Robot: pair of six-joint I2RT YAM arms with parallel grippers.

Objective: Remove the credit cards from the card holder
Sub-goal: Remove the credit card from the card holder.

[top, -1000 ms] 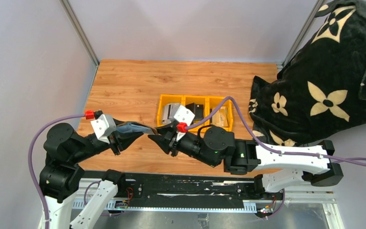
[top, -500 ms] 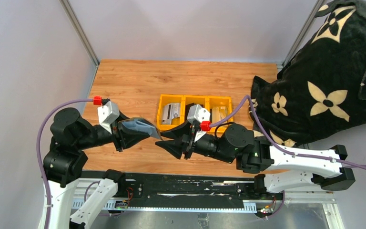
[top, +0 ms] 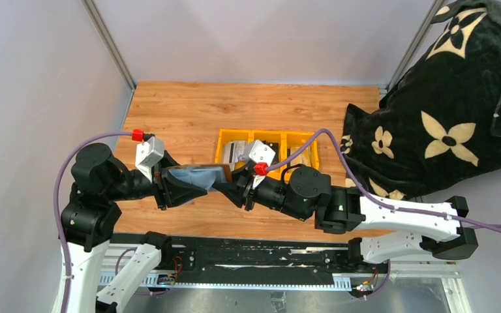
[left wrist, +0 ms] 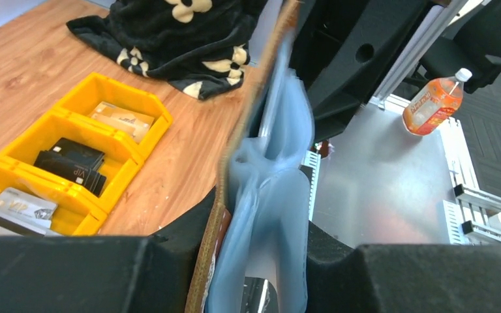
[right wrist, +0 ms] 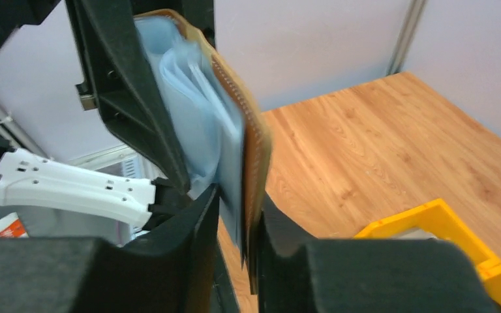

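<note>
Brown card holder (top: 199, 173) is pinched at opposite ends by left gripper (top: 188, 188) and right gripper (top: 228, 187), jaws narrow.

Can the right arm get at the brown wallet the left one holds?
Probably yes: the right gripper has its jaws astride the free edge of the brown, grey-lined bifold wallet that the left gripper holds aloft.
</note>
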